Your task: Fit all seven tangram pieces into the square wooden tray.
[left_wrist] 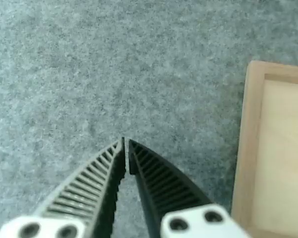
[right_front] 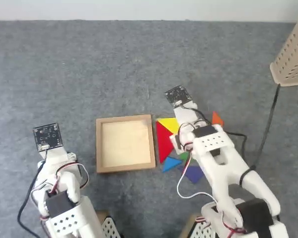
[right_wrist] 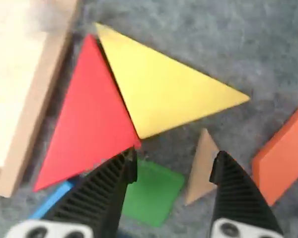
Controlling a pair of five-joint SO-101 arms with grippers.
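The square wooden tray (right_front: pixel 125 166) lies on the grey carpet with nothing in it; its rim (left_wrist: pixel 244 144) shows beside my left gripper (left_wrist: pixel 125 144), which is shut over bare carpet to the tray's left. The pieces lie in a cluster right of the tray: a red triangle (right_wrist: pixel 87 124), a yellow triangle (right_wrist: pixel 159 89), a green square (right_wrist: pixel 151 191), a tan triangle (right_wrist: pixel 201 166), an orange piece (right_wrist: pixel 283 153), a blue piece (right_front: pixel 171 163) and a purple piece (right_front: pixel 193 173). My right gripper (right_wrist: pixel 174 161) hangs open over this cluster, its fingers either side of the green square and tan triangle.
A perforated beige container (right_front: pixel 293 54) stands at the far right edge, with a black cable (right_front: pixel 268 124) running down from it. Open carpet stretches behind the tray and to the left.
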